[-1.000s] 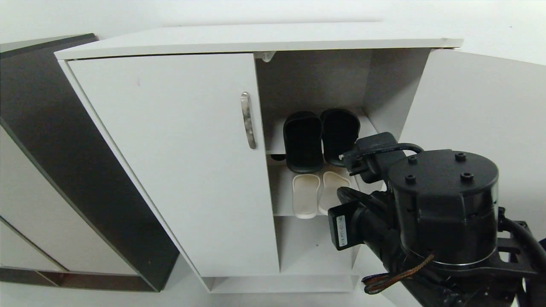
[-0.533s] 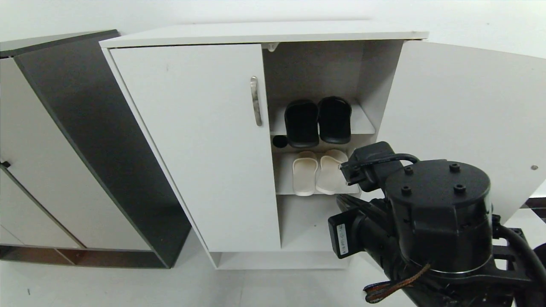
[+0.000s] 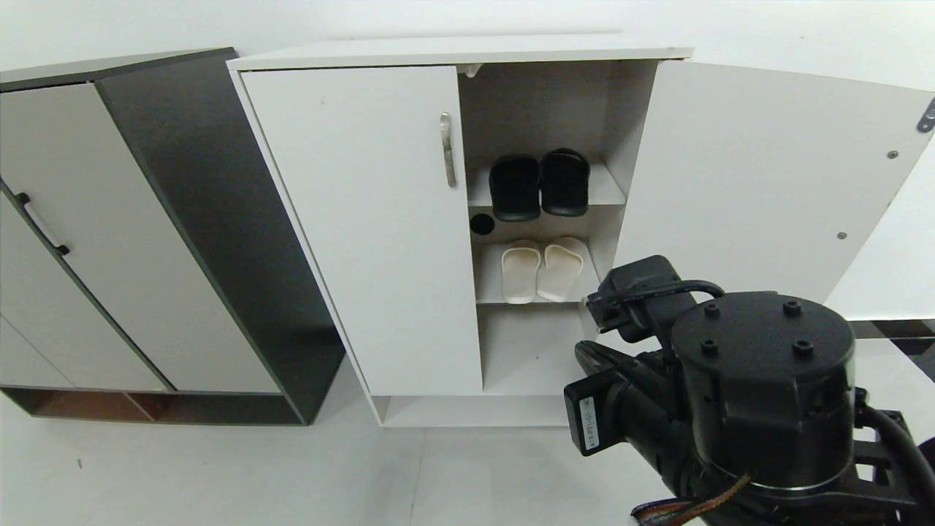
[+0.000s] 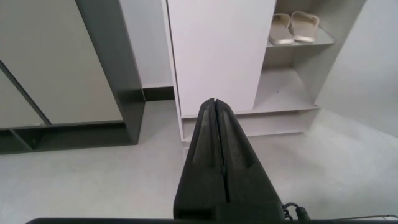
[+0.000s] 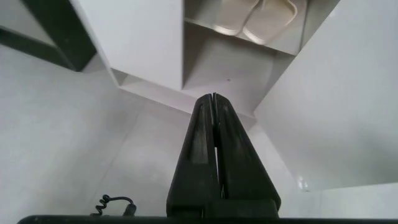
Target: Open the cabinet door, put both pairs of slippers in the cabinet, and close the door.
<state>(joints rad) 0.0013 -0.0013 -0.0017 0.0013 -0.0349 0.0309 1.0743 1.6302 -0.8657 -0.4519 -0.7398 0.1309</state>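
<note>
Right gripper (image 5: 214, 104): fingers pressed together, empty, over floor (image 5: 74, 124) before cabinet (image 3: 460, 51) foot; left gripper (image 4: 215, 107): fingers likewise pressed together, empty, facing closed left door (image 4: 217, 50). Right door (image 3: 745, 175): swung wide, beside right arm. White slippers (image 3: 542, 269): middle shelf, heels at front edge; black slippers (image 3: 539, 184): shelf above, side by side. Step left, by judgement: closing right door. Hazards: pressed fingers sliding off flat panel, leaving door ajar; door catching slipper heels at shelf edge; arm caught in door's swing.
</note>
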